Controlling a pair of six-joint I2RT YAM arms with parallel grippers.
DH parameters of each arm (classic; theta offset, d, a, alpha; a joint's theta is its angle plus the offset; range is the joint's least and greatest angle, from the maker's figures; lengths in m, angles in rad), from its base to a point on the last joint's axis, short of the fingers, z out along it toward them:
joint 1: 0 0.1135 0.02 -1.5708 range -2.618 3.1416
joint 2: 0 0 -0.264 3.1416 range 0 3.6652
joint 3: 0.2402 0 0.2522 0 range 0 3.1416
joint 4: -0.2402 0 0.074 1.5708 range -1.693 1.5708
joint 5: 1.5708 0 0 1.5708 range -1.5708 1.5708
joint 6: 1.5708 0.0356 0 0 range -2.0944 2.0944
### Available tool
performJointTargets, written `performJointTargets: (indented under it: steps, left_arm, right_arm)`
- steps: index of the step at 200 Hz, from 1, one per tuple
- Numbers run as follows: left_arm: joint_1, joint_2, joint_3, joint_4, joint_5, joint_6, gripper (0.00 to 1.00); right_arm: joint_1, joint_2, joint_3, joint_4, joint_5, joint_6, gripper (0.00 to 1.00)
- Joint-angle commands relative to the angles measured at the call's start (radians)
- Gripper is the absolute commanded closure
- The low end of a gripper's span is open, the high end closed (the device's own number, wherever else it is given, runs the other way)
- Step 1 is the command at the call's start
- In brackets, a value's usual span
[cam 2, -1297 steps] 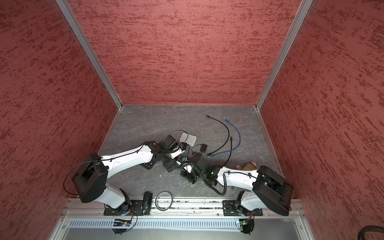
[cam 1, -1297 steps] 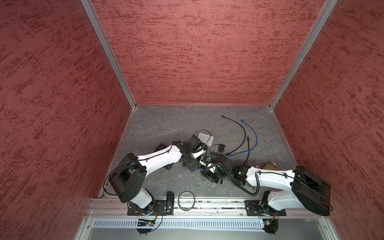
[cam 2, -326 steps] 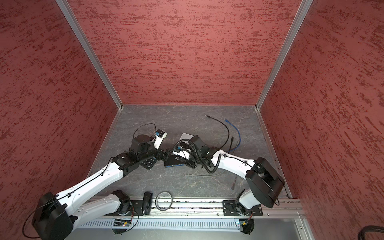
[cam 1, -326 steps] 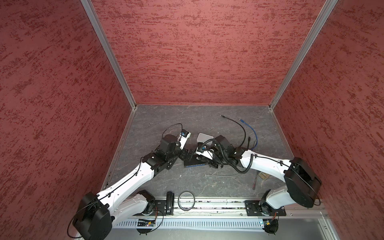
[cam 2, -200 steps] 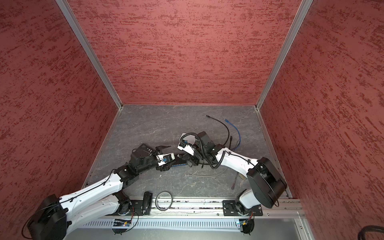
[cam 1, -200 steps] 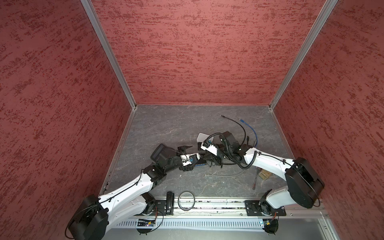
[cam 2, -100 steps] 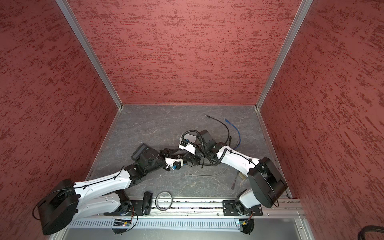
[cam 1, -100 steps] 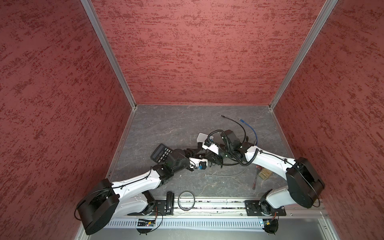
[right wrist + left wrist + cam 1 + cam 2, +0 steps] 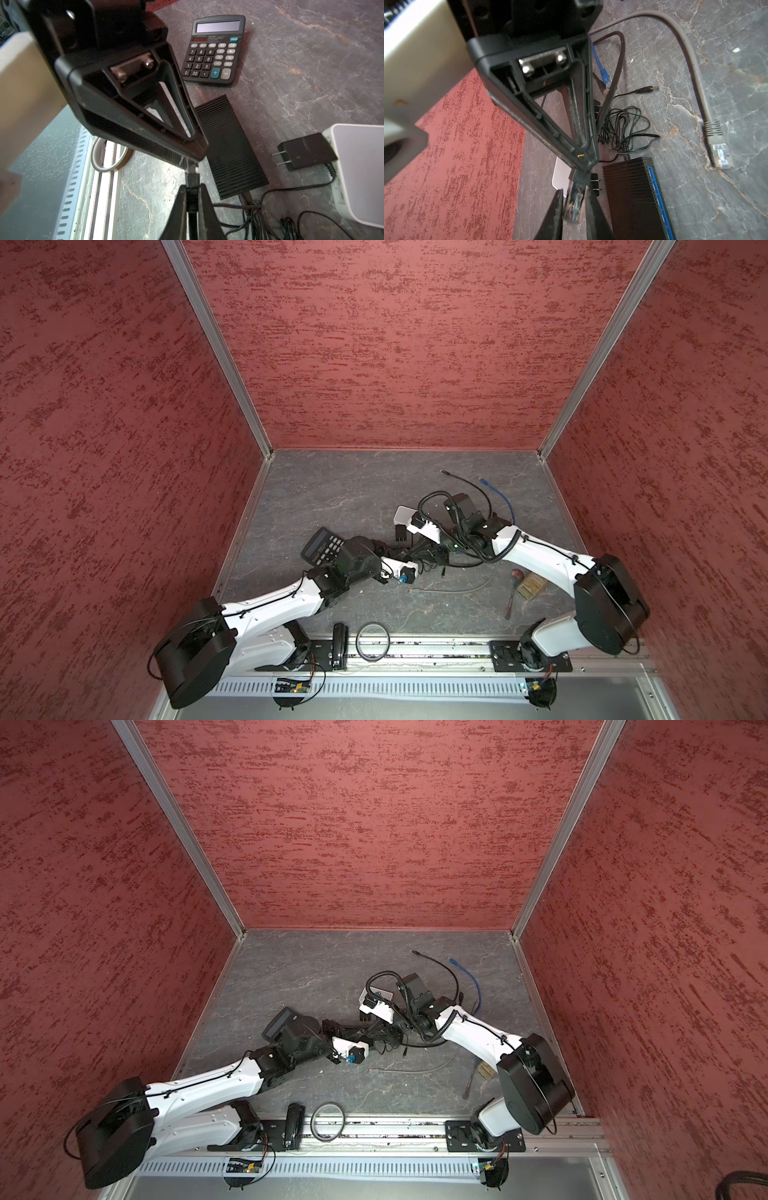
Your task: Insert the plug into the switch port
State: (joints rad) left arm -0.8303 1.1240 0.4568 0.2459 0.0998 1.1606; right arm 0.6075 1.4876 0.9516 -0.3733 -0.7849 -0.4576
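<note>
My left claw (image 9: 580, 176) pinched the plug (image 9: 574, 202), my right claw (image 9: 193, 172) clamped the black cable (image 9: 192, 179) close to the switch (image 9: 631, 199), calculator (image 9: 212, 54) lay near the switch, adapter (image 9: 307, 151) beside the switch, plug hung just beside the switch, outside its blue port face.

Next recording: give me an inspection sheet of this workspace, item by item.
Surface: grey marbled tabletop, no spills seen.
Job's things: black switch lies flat; plug not inserted.
Clutter: calculator, tape ring, power adapter, white box.
Hands: left hand closed on the plug's clear head; right hand shut on a black cable.
Cables: grey cable, blue cable, coiled black wire lie loose.
Surroundings: red textured walls, metal rail in front.
</note>
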Motion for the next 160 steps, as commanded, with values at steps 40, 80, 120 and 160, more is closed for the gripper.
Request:
performJointTargets:
  steps: [40,80,120,160]
  left_arm:
    - [0.015,-0.015,0.043,-0.037,0.044,-0.006,0.83]
    - [0.032,-0.021,0.068,-0.08,0.079,-0.039,0.84]
    - [0.077,-0.036,0.104,-0.186,0.175,-0.109,0.82]
    - [0.114,-0.043,0.111,-0.246,0.284,-0.165,0.81]
  right_arm:
    - [0.0,0.005,0.041,-0.048,-0.092,-0.046,0.93]
    - [0.002,-0.027,-0.021,0.071,-0.007,0.0,0.67]
    - [0.009,-0.162,-0.169,0.295,0.135,-0.002,0.49]
    - [0.03,-0.273,-0.301,0.482,0.272,-0.041,0.35]
